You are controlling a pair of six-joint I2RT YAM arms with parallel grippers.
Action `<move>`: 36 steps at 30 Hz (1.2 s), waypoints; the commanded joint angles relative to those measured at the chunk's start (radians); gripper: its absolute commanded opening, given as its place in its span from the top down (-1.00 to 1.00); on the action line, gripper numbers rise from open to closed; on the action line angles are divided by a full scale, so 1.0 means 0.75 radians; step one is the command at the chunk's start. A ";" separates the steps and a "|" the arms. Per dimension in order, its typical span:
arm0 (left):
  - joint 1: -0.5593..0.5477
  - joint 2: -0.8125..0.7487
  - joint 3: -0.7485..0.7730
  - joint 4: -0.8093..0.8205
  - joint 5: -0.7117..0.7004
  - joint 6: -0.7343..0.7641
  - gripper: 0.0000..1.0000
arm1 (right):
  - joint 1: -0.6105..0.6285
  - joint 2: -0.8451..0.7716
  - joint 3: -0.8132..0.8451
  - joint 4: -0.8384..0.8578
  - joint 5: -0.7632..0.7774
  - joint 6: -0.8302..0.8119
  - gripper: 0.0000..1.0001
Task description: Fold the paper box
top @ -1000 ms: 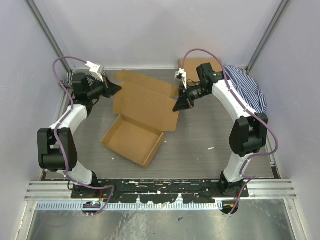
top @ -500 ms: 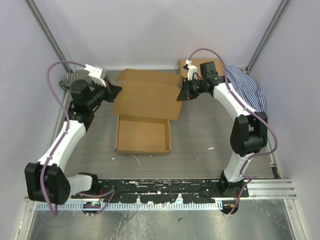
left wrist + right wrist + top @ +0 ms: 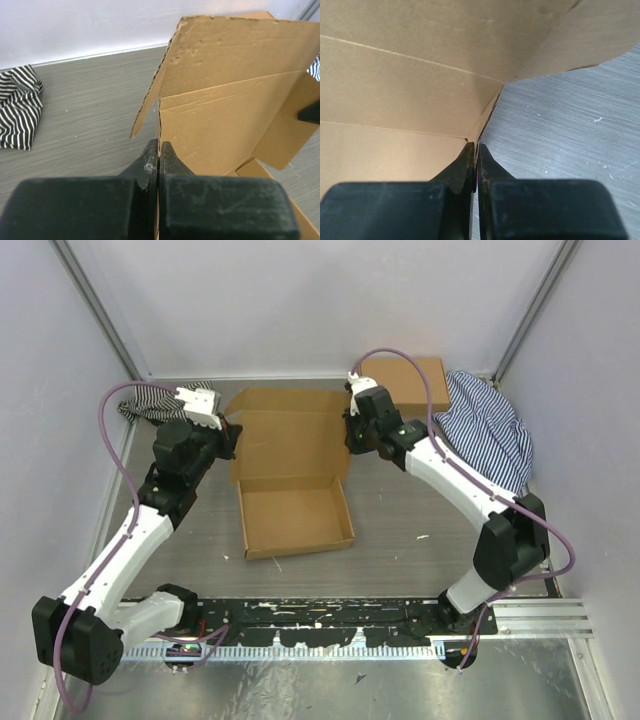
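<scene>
The paper box is a brown cardboard mailer in the middle of the table. Its shallow tray lies flat and its lid panel stands raised at the back. My left gripper is shut on the lid's left edge. In the left wrist view the gripper pinches the cardboard, with a side flap sticking out above. My right gripper is shut on the lid's right edge. In the right wrist view the gripper clamps the cardboard at a crease.
A smaller ready-made brown box stands at the back right. A striped cloth lies beside it by the right wall. Another striped cloth lies at the back left, also in the left wrist view.
The box has turned from slanted to square with the table's front edge. The lid has come up steeper. Both grippers have stayed shut on its sides and moved with it.
</scene>
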 commanded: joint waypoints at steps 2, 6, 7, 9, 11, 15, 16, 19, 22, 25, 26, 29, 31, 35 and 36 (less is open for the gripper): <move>-0.048 -0.044 -0.032 -0.120 0.032 -0.028 0.90 | 0.183 -0.166 -0.119 0.221 0.323 0.075 0.98; -0.047 -0.077 -0.028 -0.174 0.042 -0.042 0.77 | 0.266 -0.276 -0.250 0.328 0.500 0.075 0.98; -0.047 -0.084 -0.031 -0.184 0.047 -0.050 0.77 | 0.284 -0.306 -0.283 0.357 0.545 0.075 0.98; -0.047 -0.097 -0.045 -0.199 0.068 -0.062 0.77 | 0.314 -0.372 -0.345 0.418 0.606 0.072 0.98; -0.047 -0.108 -0.063 -0.215 0.072 -0.082 0.77 | 0.342 -0.421 -0.400 0.472 0.668 0.057 0.98; -0.049 -0.152 -0.113 -0.222 0.083 -0.124 0.77 | 0.392 -0.494 -0.506 0.596 0.771 0.011 0.98; -0.049 -0.164 -0.123 -0.222 0.085 -0.139 0.78 | 0.408 -0.508 -0.528 0.621 0.794 0.002 0.98; -0.054 -0.201 -0.160 -0.222 0.097 -0.221 0.77 | 0.475 -0.544 -0.598 0.702 0.882 -0.028 0.98; -0.069 -0.240 -0.203 -0.222 0.097 -0.291 0.77 | 0.530 -0.562 -0.655 0.750 0.948 -0.041 0.98; -0.084 -0.274 -0.239 -0.223 0.091 -0.377 0.77 | 0.573 -0.571 -0.703 0.765 1.004 -0.039 0.98; -0.087 -0.284 -0.247 -0.218 0.090 -0.405 0.77 | 0.582 -0.576 -0.715 0.762 1.015 -0.032 0.98; -0.097 -0.297 -0.252 -0.218 0.088 -0.479 0.75 | 0.599 -0.599 -0.751 0.735 1.040 -0.004 0.98; -0.115 -0.296 -0.247 -0.230 0.080 -0.516 0.76 | 0.609 -0.626 -0.769 0.700 1.051 0.026 0.97; -0.161 -0.295 -0.230 -0.270 0.024 -0.574 0.77 | 0.625 -0.697 -0.827 0.655 1.080 0.075 0.96; -0.168 -0.295 -0.228 -0.271 0.016 -0.603 0.77 | 0.628 -0.715 -0.842 0.648 1.085 0.083 0.96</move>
